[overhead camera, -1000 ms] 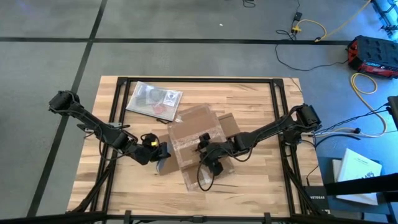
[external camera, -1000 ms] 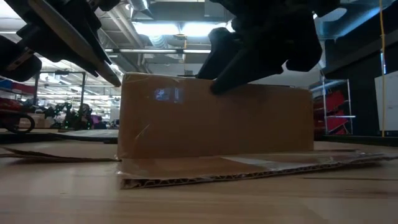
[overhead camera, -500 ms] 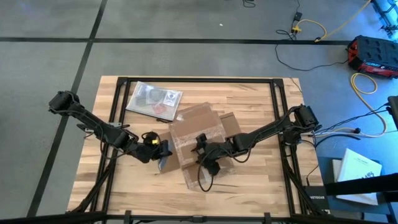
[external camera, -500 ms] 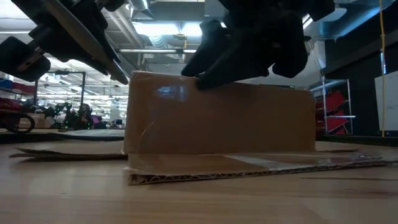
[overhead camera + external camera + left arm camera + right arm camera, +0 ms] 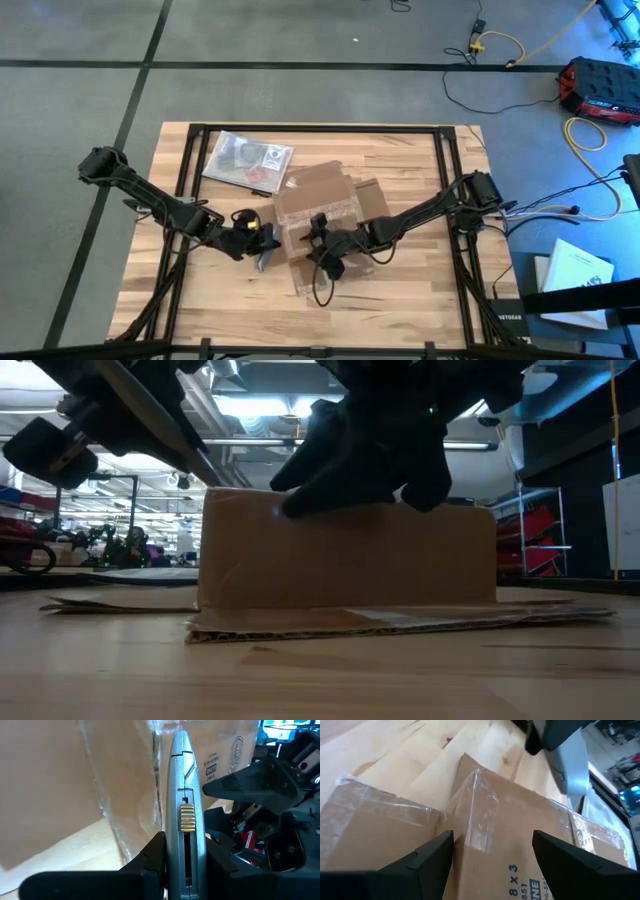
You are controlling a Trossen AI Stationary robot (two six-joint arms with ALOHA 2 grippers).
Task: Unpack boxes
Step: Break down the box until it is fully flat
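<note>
Table (image 5: 420, 290): light wood-plank top with a dark frame; both arms reach in from the sides.
Cardboard box (image 5: 322, 205): shallow, brown, flaps spread flat, lying near the table's middle. Shiny clear tape strips run along its edges and corner; blue printing shows on one panel in the right wrist view. Its near side is partly covered by both grippers from above.
Plastic bag (image 5: 247, 159): clear, silvery, flat on the table beyond the box towards the left arm's side; contents too small to make out.
Left gripper (image 5: 262, 242): at the box's left edge, fingers narrowly set and clamped on a grey box cutter (image 5: 184, 815) with a brass-coloured slider. The cutter's tip lies against the taped box wall; whether it has entered the tape cannot be told.
Right gripper (image 5: 318, 243): over the box's near part, fingers (image 5: 434, 859) spread wide to either side of a taped corner, closed on nothing.
</note>
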